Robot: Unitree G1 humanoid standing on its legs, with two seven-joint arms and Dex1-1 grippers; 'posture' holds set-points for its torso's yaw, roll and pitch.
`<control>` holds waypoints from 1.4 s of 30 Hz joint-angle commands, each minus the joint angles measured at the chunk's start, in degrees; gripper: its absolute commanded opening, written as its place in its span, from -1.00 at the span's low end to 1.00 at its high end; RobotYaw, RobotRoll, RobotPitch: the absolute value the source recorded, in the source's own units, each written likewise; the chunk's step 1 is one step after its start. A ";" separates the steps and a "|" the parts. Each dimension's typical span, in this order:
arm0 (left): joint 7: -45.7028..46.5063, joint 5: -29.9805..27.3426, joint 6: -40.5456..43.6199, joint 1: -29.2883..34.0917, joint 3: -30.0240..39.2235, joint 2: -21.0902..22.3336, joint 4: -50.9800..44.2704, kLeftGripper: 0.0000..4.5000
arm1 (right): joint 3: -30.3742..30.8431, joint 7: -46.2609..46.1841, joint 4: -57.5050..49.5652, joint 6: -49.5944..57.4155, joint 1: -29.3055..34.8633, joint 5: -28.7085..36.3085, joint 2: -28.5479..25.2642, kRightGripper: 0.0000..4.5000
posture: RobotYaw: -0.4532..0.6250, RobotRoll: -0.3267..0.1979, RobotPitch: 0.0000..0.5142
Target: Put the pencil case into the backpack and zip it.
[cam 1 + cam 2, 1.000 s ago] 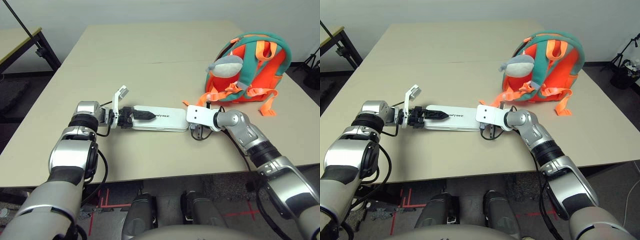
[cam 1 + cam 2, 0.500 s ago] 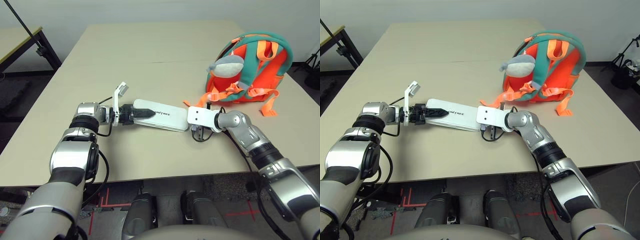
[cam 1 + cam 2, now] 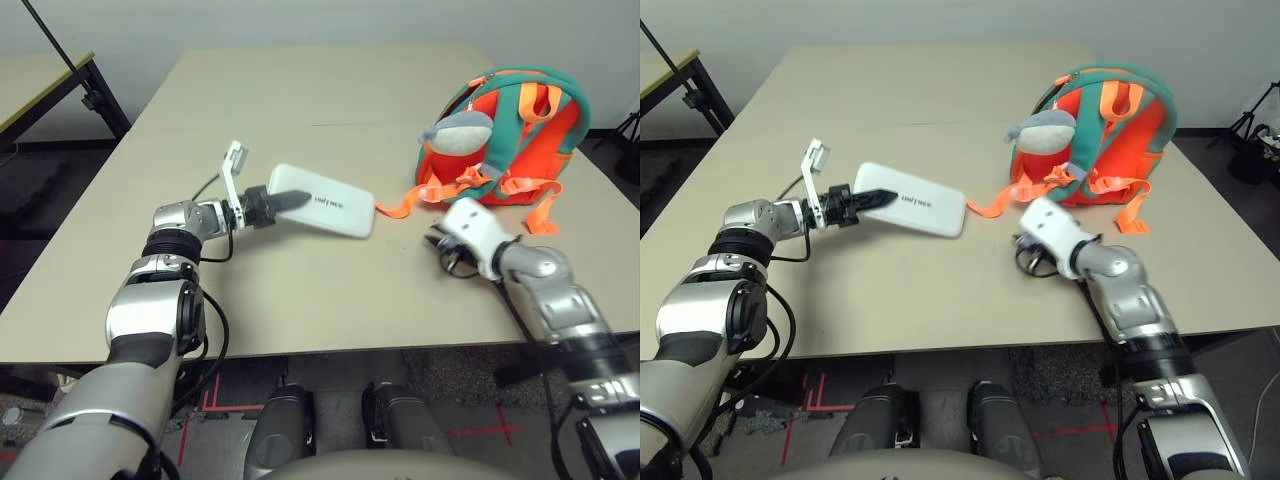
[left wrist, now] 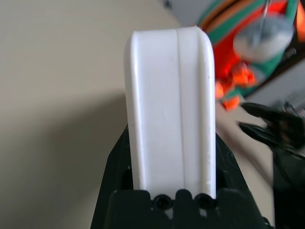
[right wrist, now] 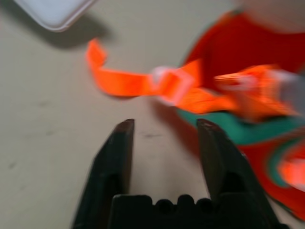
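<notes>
Lifted now — smooth white pencil case (image 3: 322,212), left claw (image 3: 283,201) clamped.

Backpack (image 5: 248,71) blurred; pencil case (image 5: 52,12) cropped.

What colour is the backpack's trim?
Teal, on the orange backpack; clearest in the right eye view.

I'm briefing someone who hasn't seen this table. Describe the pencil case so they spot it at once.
On the beige table, look left of the orange and teal backpack. The pencil case is held at one end by the left tool. It is the flat white rounded box with small dark lettering.
</notes>
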 commanded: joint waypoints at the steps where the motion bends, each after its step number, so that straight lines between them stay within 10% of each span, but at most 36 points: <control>1: 1.06 -2.53 -4.05 0.78 1.25 -2.14 -6.26 -0.39 | -5.27 -1.85 -7.72 6.42 2.86 5.05 -0.30 0.66 | -0.12 0.25 -0.77; 3: 2.53 -3.52 -4.99 1.65 1.61 -3.62 -9.53 -0.39 | -8.25 -3.45 -10.34 10.36 2.89 7.37 -0.41 0.99 | -0.12 0.25 -0.78; 18: 9.79 -8.86 -8.47 8.44 2.19 -7.16 -27.28 -0.39 | -15.00 -12.38 4.77 17.33 -16.29 18.70 3.03 1.00 | -0.02 0.25 -0.77; 33: 13.63 -12.02 -7.16 13.60 1.84 -7.99 -35.19 -0.39 | -10.99 -13.56 37.41 0.75 -25.86 14.34 1.83 1.00 | 0.07 0.25 -0.81; 42: 13.97 -12.25 -8.06 13.31 1.47 -8.02 -34.20 -0.39 | -10.80 -13.21 38.57 -2.68 -26.52 15.65 2.21 -0.31 | 0.04 0.25 -0.81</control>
